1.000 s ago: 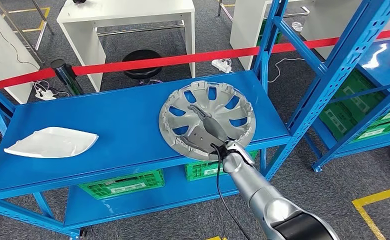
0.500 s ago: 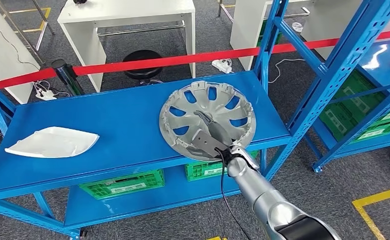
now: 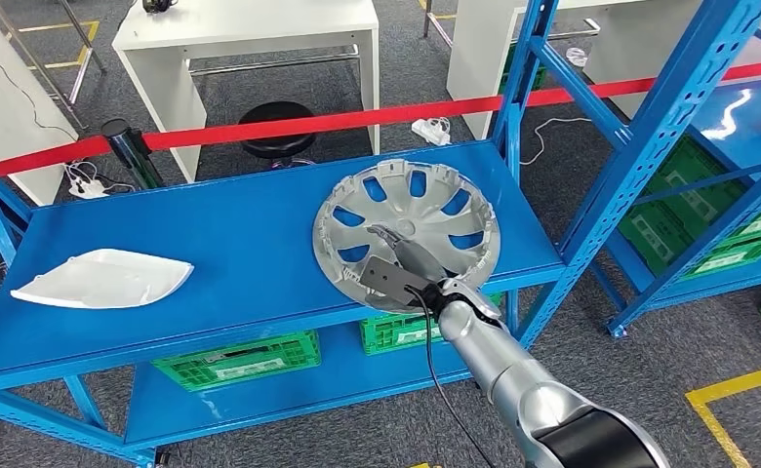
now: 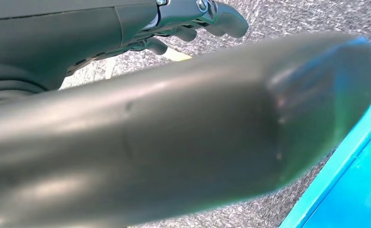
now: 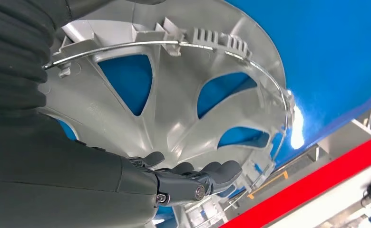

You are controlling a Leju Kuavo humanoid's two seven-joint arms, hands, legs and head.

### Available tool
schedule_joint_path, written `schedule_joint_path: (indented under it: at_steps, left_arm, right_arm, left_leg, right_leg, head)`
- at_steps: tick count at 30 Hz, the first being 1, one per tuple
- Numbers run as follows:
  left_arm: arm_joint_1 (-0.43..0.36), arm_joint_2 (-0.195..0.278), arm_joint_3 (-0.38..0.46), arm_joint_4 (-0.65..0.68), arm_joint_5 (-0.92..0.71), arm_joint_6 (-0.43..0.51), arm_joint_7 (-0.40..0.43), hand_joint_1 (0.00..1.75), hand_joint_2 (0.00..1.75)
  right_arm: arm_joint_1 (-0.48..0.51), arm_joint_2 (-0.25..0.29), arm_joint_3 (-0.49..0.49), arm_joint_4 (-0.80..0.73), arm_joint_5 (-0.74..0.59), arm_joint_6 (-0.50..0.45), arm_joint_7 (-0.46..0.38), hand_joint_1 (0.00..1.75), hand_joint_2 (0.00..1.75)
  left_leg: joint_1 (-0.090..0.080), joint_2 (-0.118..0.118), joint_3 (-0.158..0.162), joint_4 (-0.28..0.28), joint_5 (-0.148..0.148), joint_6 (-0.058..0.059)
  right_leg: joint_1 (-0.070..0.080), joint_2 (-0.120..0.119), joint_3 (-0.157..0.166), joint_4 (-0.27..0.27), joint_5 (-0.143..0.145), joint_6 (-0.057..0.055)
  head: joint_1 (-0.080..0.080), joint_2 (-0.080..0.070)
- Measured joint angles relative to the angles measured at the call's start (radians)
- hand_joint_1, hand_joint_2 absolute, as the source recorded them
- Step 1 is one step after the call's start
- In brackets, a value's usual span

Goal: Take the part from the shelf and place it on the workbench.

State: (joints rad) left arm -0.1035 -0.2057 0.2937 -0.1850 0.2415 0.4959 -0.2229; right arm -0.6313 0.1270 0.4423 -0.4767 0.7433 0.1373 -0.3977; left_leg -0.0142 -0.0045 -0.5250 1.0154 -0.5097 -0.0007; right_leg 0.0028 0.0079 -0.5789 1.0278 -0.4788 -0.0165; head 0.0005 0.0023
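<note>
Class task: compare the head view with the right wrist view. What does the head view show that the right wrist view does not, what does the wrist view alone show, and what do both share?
Head view alone: the white part lying at the shelf's other end, the black stool behind, green crates below. Right wrist view alone: the hubcap's moulded clips and wire ring close up. Both: the grey hubcap on the blue shelf, the right robot hand over it, the red barrier tape.

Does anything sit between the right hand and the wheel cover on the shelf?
Nothing visible does. The right hand is already over the wheel cover, its fingers reaching across the cover's inner face on the blue shelf.
</note>
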Motion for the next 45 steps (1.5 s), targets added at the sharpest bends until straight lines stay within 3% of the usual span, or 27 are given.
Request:
schedule_joint_path:
  at_steps: [11, 12, 13, 16, 17, 18, 34, 38, 45]
  left_arm:
    - [-0.005, -0.022, 0.000, 0.000, 0.005, 0.005, 0.039, 0.00, 0.00]
    - [-0.005, -0.023, 0.000, 0.000, 0.005, 0.006, 0.043, 0.00, 0.00]
    - [-0.005, -0.024, 0.000, 0.000, 0.005, 0.008, 0.047, 0.00, 0.00]
    - [-0.005, -0.027, 0.000, 0.001, 0.008, 0.017, 0.052, 0.00, 0.00]
    - [-0.005, -0.028, 0.000, 0.001, 0.009, 0.021, 0.052, 0.00, 0.00]
    - [-0.005, -0.029, 0.000, 0.001, 0.011, 0.026, 0.049, 0.00, 0.00]
    - [-0.007, -0.043, 0.000, 0.000, -0.013, 0.063, -0.025, 0.00, 0.00]
    - [-0.016, -0.043, -0.003, 0.000, -0.039, 0.101, -0.053, 0.00, 1.75]
    - [-0.039, -0.036, -0.017, -0.003, -0.058, 0.124, -0.099, 0.00, 1.75]
  right_arm:
    - [-0.069, -0.011, 0.055, 0.070, 0.072, 0.076, 0.091, 0.00, 1.75]
    - [-0.075, -0.015, 0.059, 0.075, 0.076, 0.083, 0.098, 0.06, 1.75]
    - [-0.082, -0.020, 0.063, 0.080, 0.080, 0.089, 0.103, 0.31, 1.75]
    - [-0.096, -0.034, 0.073, 0.094, 0.091, 0.097, 0.113, 1.51, 1.75]
    - [-0.101, -0.039, 0.077, 0.099, 0.094, 0.101, 0.116, 1.69, 1.75]
    - [-0.106, -0.043, 0.082, 0.104, 0.097, 0.105, 0.118, 1.75, 1.75]
    - [-0.131, -0.084, 0.116, 0.125, 0.112, 0.097, 0.101, 1.75, 1.75]
    - [-0.131, -0.091, 0.119, 0.127, 0.107, 0.070, 0.099, 1.75, 1.75]
    - [-0.127, -0.099, 0.121, 0.127, 0.105, 0.025, 0.084, 1.75, 1.75]
  left_leg:
    - [0.000, 0.001, 0.004, 0.000, 0.000, 0.000]
    - [0.000, 0.001, 0.004, 0.000, 0.000, 0.000]
    - [0.000, 0.001, 0.004, 0.000, 0.000, 0.001]
    - [0.000, 0.000, 0.004, 0.000, 0.001, 0.002]
    - [0.000, 0.000, 0.004, 0.000, 0.001, 0.002]
    - [0.000, 0.000, 0.004, 0.000, 0.001, 0.002]
    - [0.000, -0.001, 0.001, 0.000, 0.001, 0.004]
    - [0.000, -0.001, 0.001, 0.000, 0.001, 0.004]
    - [0.000, -0.001, 0.000, 0.000, 0.001, 0.004]
  right_leg:
    - [0.000, 0.001, 0.004, -0.001, 0.001, 0.001]
    - [0.000, 0.001, 0.004, -0.001, 0.001, 0.002]
    - [0.000, 0.001, 0.005, -0.001, 0.002, 0.002]
    - [0.000, 0.000, 0.006, -0.002, 0.002, 0.003]
    - [0.000, 0.000, 0.006, -0.002, 0.002, 0.004]
    - [0.000, 0.000, 0.006, -0.002, 0.003, 0.004]
    - [0.000, 0.000, 0.005, -0.005, 0.004, 0.006]
    - [0.000, 0.000, 0.004, -0.005, 0.004, 0.006]
    - [0.000, 0.000, 0.004, -0.005, 0.004, 0.006]
  head:
    - [0.000, 0.000]
    - [0.000, 0.000]
    - [0.000, 0.000]
    - [0.000, 0.000]
    - [0.000, 0.000]
    - [0.000, 0.000]
    - [0.000, 0.000]
    - [0.000, 0.000]
    - [0.000, 0.000]
